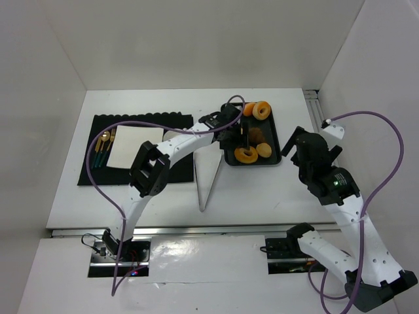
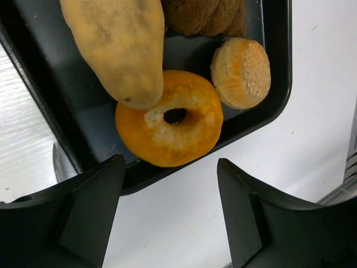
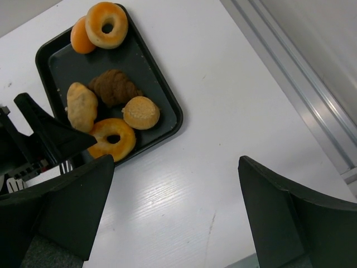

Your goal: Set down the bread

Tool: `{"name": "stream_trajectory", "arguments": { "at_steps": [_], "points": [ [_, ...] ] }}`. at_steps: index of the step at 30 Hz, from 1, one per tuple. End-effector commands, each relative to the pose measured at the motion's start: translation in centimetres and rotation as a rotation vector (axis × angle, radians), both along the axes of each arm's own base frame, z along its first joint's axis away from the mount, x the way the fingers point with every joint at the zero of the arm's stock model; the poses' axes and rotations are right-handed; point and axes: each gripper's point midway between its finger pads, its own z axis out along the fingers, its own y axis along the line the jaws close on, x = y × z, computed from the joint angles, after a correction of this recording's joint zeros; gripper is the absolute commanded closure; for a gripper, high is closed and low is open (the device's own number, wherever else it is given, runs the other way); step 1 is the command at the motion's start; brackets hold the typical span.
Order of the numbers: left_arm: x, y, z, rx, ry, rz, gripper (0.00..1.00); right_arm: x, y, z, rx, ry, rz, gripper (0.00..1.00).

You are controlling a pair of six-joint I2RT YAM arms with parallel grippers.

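The bread, a golden-orange ring donut [image 1: 246, 155], lies flat at the near edge of the black tray [image 1: 275, 139]. It also shows in the left wrist view [image 2: 169, 120] and the right wrist view [image 3: 113, 138]. An oval tan bun [image 2: 120, 44] rests against its rim. My left gripper [image 1: 238, 137] hovers over the tray's near-left part, open and empty. In its own view the left gripper [image 2: 171, 167] stands just short of the donut. My right gripper [image 1: 298, 147] is open and empty over the bare table right of the tray, as its own view shows [image 3: 175, 162].
The tray also holds a muffin [image 2: 242, 72], a dark croissant [image 3: 114, 86] and an orange ring and an orange bun at its far end. A black mat [image 1: 91, 169] with a white square plate [image 1: 134, 145] and cutlery [image 1: 103, 149] lies left. Metal tongs [image 1: 208, 180] lie beside the tray.
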Motion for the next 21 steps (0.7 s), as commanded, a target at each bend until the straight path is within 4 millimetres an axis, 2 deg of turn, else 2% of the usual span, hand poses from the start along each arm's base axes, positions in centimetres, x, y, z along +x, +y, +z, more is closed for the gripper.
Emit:
{"name": "stream_trajectory", "arguments": {
  "at_steps": [1,5,6,7,9,10,12,13,14,15,16,17,18,19,20,21],
  "points": [
    [0.5,-1.3,-0.5,-0.053,0.042,0.056,0.21,0.1,0.2,0.3,-0.005,-0.013,0.018,0.01],
    [0.5,-1.1,-1.7,-0.04,0.058,0.072,0.23,0.0,0.2,0.1,-0.009,-0.004,0.019,0.01],
    [0.5,-1.1,-0.5,-0.053,0.044,0.072,0.23,0.0,0.2,0.1,-0.009,-0.004,0.019,0.01],
    [0.3,-0.7,-0.9,-0.038,0.048,0.079,0.23,0.0,0.2,0.1,-0.009,-0.004,0.019,0.01],
    [0.3,-0.4,0.2,-0.038,0.011,0.064,0.21,0.0,0.2,-0.3,-0.016,0.014,0.019,0.01],
    [0.2,0.4,1.8,-0.034,-0.022,0.074,0.19,0.0,0.2,-0.3,-0.016,0.014,0.019,0.01],
    [-0.5,1.0,3.5,-0.022,-0.065,0.064,0.17,0.2,0.4,-0.5,-0.014,0.025,0.027,0.01],
    [-1.1,2.0,3.1,0.005,-0.064,0.065,0.17,0.3,0.5,-0.3,-0.01,0.015,0.028,0.01],
    [-1.0,3.1,5.4,0.007,-0.117,0.089,0.15,0.3,0.5,-0.3,-0.01,0.015,0.028,0.01],
    [-1.5,4.3,5.4,0.043,-0.117,0.11,0.13,0.5,0.7,-0.2,-0.002,0.008,0.035,0.01],
    [-2.6,5.4,5.1,0.091,-0.105,0.118,0.1,0.6,0.7,-0.4,-0.005,0.017,0.035,0.01],
    [-3.3,7.5,3.6,0.169,-0.1,0.154,0.07,0.7,1.0,-0.7,-0.004,0.027,0.043,0.01],
    [-4.0,8.7,4.5,0.182,-0.112,0.168,0.0,0.9,1.0,-0.5,0.0,0.019,0.043,0.01],
    [-4.8,9.9,3.7,0.22,-0.093,0.172,0.0,1.0,1.2,-0.8,0.002,0.029,0.052,0.01],
    [-6.0,11.2,2.0,0.271,-0.058,0.171,0.0,1.1,1.3,-1.0,0.002,0.03,0.052,0.01],
    [-6.6,11.8,1.5,0.285,-0.035,0.179,0.0,1.5,1.7,-1.0,0.01,0.026,0.062,0.01]
  ]
}}
